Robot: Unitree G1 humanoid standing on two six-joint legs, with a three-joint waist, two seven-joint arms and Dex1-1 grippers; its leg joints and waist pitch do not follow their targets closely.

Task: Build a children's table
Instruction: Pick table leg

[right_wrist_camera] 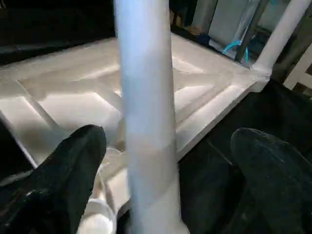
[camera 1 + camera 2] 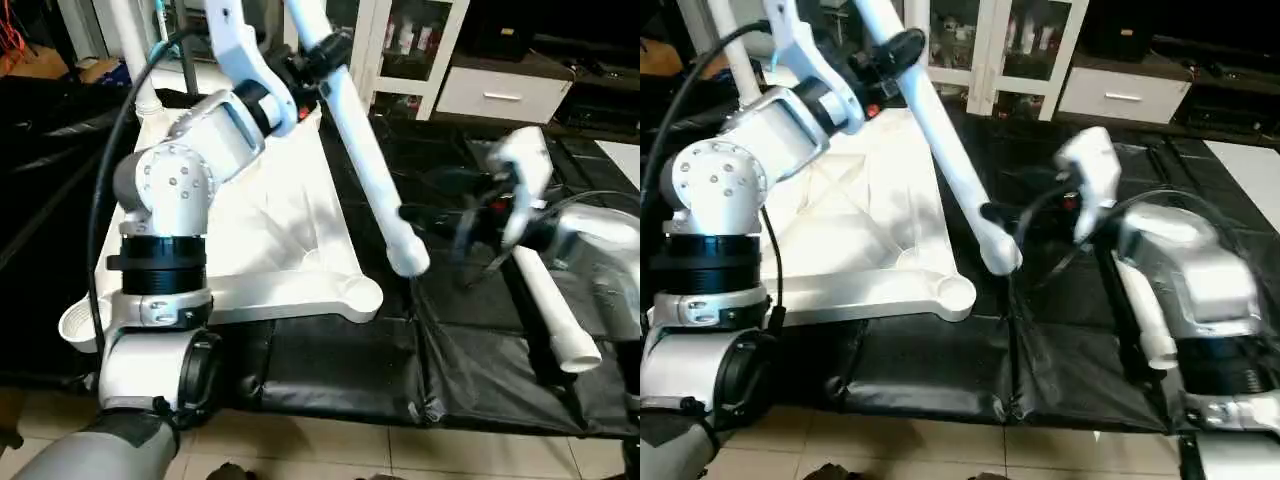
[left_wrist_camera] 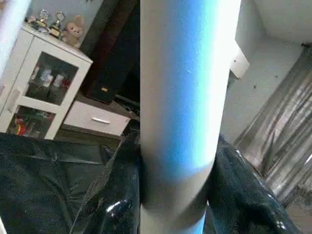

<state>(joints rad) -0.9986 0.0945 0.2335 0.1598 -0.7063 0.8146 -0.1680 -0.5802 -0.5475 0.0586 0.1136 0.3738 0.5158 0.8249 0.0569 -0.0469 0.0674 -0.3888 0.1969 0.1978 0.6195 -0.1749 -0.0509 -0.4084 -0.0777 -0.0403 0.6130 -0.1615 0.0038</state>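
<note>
Left eye view: I've got left claw (image 2: 310, 55) clamped on leg (image 2: 365, 160); right claw (image 2: 1025, 225), wide open w/ nothing held, closes in to regrip toward tabletop (image 2: 290, 225) socket.

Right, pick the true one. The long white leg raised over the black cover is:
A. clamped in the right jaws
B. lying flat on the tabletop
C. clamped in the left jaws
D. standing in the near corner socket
C. The left gripper clamps the raised leg near its top, while the right gripper stands wide open around it.
</note>
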